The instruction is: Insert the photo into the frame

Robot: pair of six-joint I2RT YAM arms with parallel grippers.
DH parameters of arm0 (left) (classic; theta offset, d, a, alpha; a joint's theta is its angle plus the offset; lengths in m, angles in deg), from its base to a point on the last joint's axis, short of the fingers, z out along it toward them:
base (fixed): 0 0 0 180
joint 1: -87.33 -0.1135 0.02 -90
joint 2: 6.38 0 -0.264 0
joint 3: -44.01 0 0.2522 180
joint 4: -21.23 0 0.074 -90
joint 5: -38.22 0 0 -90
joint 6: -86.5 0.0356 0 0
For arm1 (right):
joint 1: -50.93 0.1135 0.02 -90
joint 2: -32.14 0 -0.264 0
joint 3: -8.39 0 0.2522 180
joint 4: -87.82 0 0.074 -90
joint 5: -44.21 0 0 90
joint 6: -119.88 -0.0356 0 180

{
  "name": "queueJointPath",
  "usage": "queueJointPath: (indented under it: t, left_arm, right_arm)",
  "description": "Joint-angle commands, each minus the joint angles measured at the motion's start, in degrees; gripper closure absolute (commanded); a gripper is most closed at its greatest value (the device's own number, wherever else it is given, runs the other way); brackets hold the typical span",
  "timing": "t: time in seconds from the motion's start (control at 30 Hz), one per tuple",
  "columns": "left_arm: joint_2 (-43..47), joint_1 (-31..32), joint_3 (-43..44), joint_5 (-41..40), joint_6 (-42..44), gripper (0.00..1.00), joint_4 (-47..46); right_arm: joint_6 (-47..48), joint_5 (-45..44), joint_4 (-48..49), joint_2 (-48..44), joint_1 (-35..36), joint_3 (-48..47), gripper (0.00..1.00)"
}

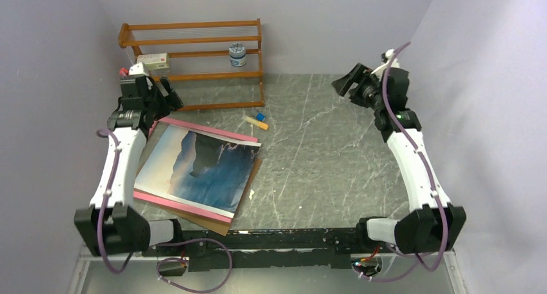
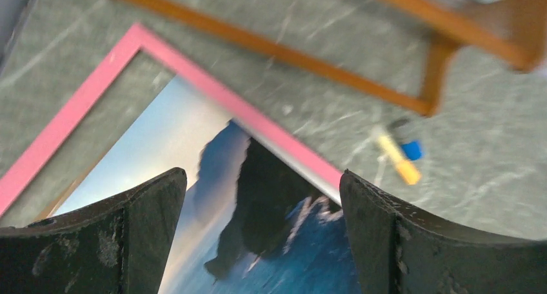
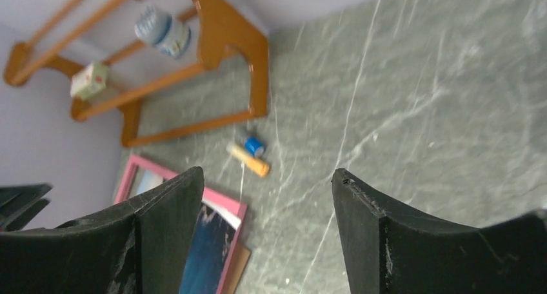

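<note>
The frame point(image 1: 182, 207), with its narrow pink border, lies flat on the left part of the table. The photo point(image 1: 200, 165) of blue sea and dark mountains rests face up and askew across its opening. My left gripper point(image 1: 169, 95) hovers open over the frame's far left corner and holds nothing. In the left wrist view its fingers point(image 2: 261, 178) straddle the photo point(image 2: 161, 133) and the pink border point(image 2: 213, 81). My right gripper point(image 1: 342, 81) is raised at the back right, open and empty. Its view point(image 3: 268, 171) shows the frame's corner point(image 3: 219, 197) far below.
A brown hardboard sheet point(image 1: 220, 227) pokes out under the frame's near right corner. A yellow stick and a small blue object lie beside the frame. The orange rack point(image 1: 193, 42) at the back holds a jar point(image 1: 238, 54) and a small box point(image 1: 155, 62).
</note>
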Motion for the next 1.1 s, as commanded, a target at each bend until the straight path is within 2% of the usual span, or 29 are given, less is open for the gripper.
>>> queueJointPath:
  t: [0.0, 0.23, 0.4, 0.5, 0.57, 0.77, 0.9, 1.0, 1.07]
  left_arm:
    - [-8.1, -2.3, 0.4, -8.5, -1.9, 0.06, 6.8]
    - [-18.7, -12.1, 1.1, -8.8, 0.2, 0.06, 1.3]
    - [-27.4, -15.5, 5.0, -7.2, 7.8, 0.17, -3.8]
    - [-32.3, -17.3, 6.4, -4.7, 11.5, 0.28, -4.5]
    - [-34.4, -18.1, 6.8, -3.1, 12.7, 0.30, -4.5]
    - [-38.0, -20.2, 7.0, -4.3, 15.4, 0.28, -5.6]
    - [-41.9, -21.8, 9.8, -0.7, 15.9, 0.19, -3.6]
    - [-44.3, -22.3, 12.2, 2.6, 16.6, 0.18, -2.4]
    - [-45.6, -22.5, 13.7, 4.2, 17.6, 0.21, -1.4]
  right_arm:
    - [-3.9, 6.9, 4.9, 4.0, 3.2, 3.9, 0.25]
    - [-5.8, 4.9, 4.7, 9.7, 10.1, 7.0, 0.26]
    - [-6.9, 5.6, 2.6, 13.4, 11.6, 6.2, 0.30]
    - [-7.2, 5.2, 2.1, 14.5, 12.6, 5.7, 0.31]
    - [-7.3, 4.9, 1.8, 15.1, 13.1, 5.3, 0.32]
    - [-7.2, 4.3, -0.4, 17.7, 14.7, 2.4, 0.33]
    - [-8.1, 3.6, -1.1, 19.1, 15.9, 1.3, 0.34]
    - [-9.4, 3.0, -1.3, 19.7, 16.6, 0.9, 0.35]
    - [-10.4, 2.9, -1.8, 20.0, 16.6, 0.6, 0.36]
